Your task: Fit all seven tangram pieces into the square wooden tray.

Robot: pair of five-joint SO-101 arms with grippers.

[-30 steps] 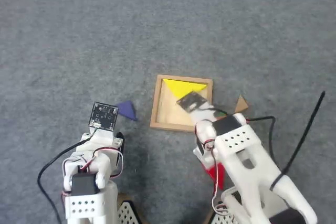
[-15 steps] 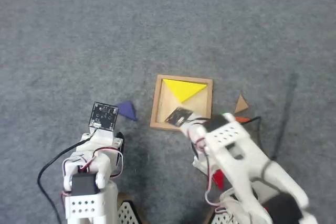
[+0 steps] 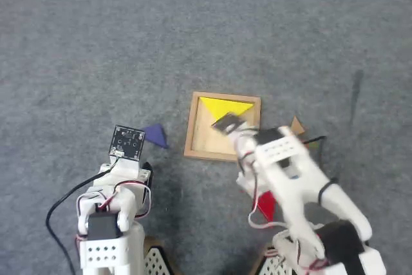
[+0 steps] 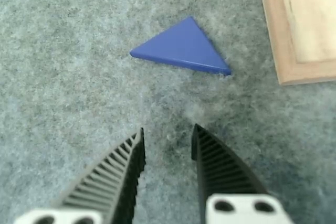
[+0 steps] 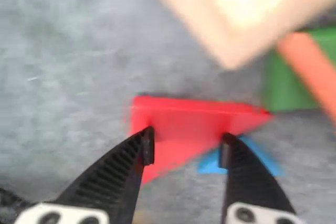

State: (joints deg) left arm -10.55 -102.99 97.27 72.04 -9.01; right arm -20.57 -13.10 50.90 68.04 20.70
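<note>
The square wooden tray (image 3: 190,134) lies mid-table with a yellow triangle (image 3: 225,106) in its far part. A blue triangle (image 4: 181,51) rests on the grey mat left of the tray, just ahead of my open left gripper (image 4: 167,135), which holds nothing. My right gripper (image 5: 186,142) hovers open over a red triangle (image 5: 189,124) that lies near the tray's front right corner (image 5: 236,30), one finger on each side of it. A light blue piece (image 5: 241,163) pokes out from under the red one. Green (image 5: 286,85) and orange (image 5: 310,66) pieces lie beside the tray.
A small brown triangle (image 3: 297,125) sits right of the tray. The right arm (image 3: 290,165) hangs over the tray's front right corner, and the left arm (image 3: 109,217) stands at the front left. Bare grey mat stretches across the far half.
The right arm has swung and turned near the tray's front right corner, its wrist dipping toward the front edge and then back. The left arm and the blue triangle have not moved.
</note>
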